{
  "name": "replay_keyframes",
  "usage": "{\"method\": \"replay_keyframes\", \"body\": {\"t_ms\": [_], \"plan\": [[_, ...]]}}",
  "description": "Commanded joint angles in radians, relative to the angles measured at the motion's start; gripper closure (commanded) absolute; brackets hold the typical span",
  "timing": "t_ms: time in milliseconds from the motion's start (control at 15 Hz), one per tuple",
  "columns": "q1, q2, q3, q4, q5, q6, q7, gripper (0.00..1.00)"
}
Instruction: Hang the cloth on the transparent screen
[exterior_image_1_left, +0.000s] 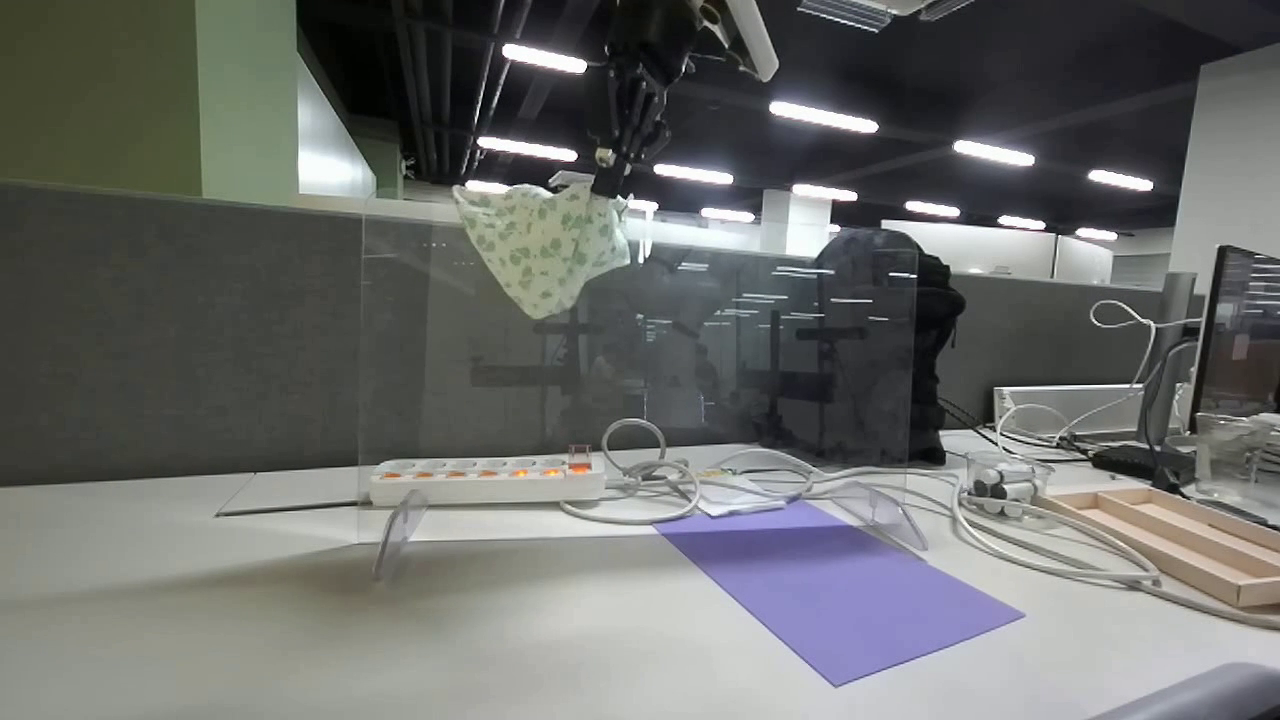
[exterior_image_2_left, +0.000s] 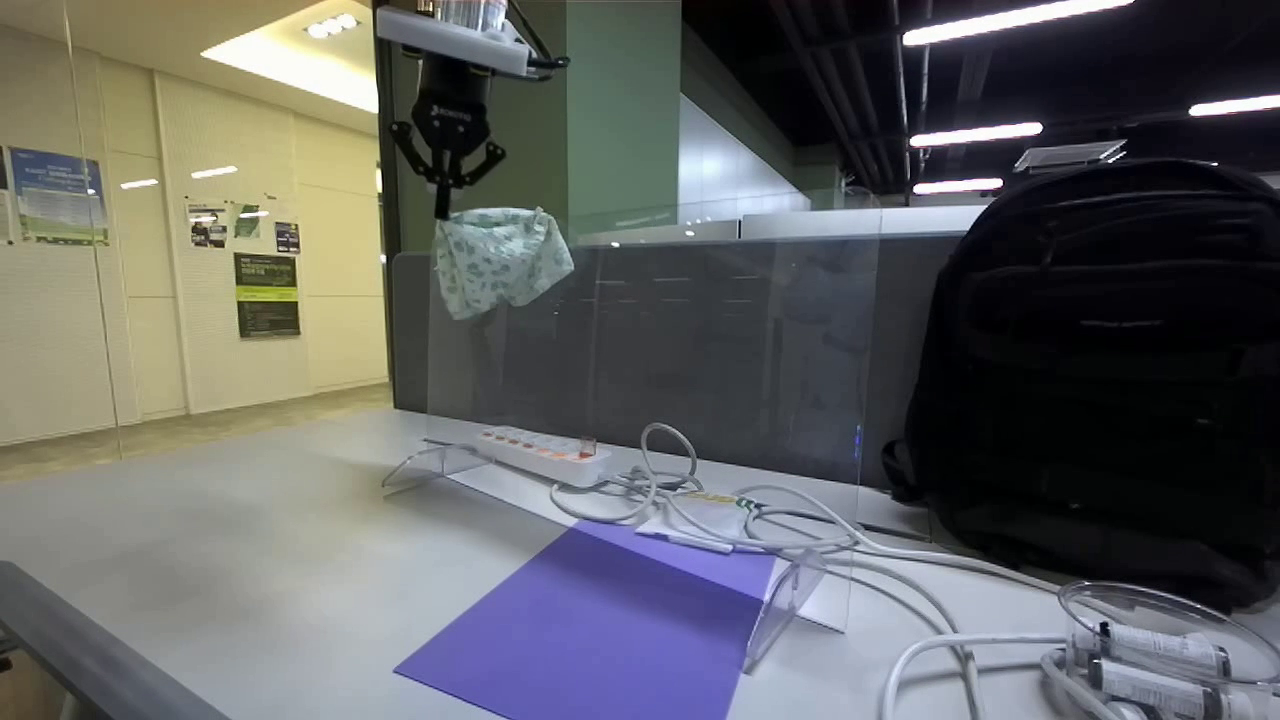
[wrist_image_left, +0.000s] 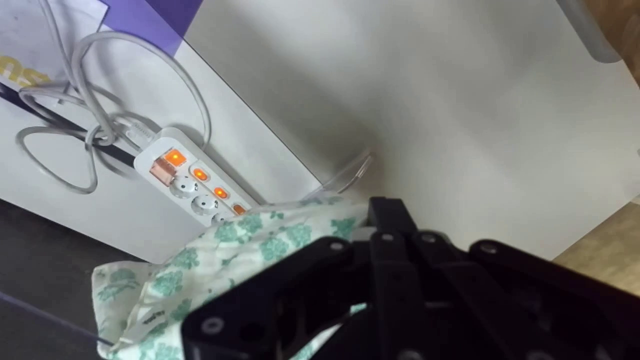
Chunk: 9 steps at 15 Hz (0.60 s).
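Observation:
The cloth, pale with green leaf-like prints, hangs bunched high up, at the top of the transparent screen in both exterior views (exterior_image_1_left: 545, 245) (exterior_image_2_left: 500, 260). It also fills the lower left of the wrist view (wrist_image_left: 240, 250). The transparent screen (exterior_image_1_left: 760, 380) (exterior_image_2_left: 720, 330) stands upright on clear feet. In the wrist view its top edge (wrist_image_left: 50, 317) runs to the cloth's far part; I cannot tell how much cloth rests on it. My gripper (exterior_image_1_left: 608, 182) (exterior_image_2_left: 443, 205) (wrist_image_left: 391, 210) points down with fingers together on one upper end of the cloth. The pinched part is hidden.
A white power strip (exterior_image_1_left: 480, 485) with loose cables lies behind the screen. A purple sheet (exterior_image_1_left: 830, 590) lies partly under it. A grey partition (exterior_image_1_left: 180, 330) and black backpack (exterior_image_2_left: 1100, 400) stand behind. A wooden tray (exterior_image_1_left: 1170, 540) and monitor (exterior_image_1_left: 1240, 330) are at one side.

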Motion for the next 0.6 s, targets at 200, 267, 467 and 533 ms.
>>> {"method": "replay_keyframes", "body": {"t_ms": [200,267,467,533], "plan": [[0.005,-0.023,-0.006,-0.016,0.006,0.015,0.018,0.54],[0.006,-0.024,-0.005,-0.017,0.005,0.02,0.015,0.46],[0.007,-0.032,-0.005,-0.026,0.005,0.052,-0.01,0.26],[0.008,-0.035,-0.004,-0.028,0.004,0.069,-0.016,0.2]]}}
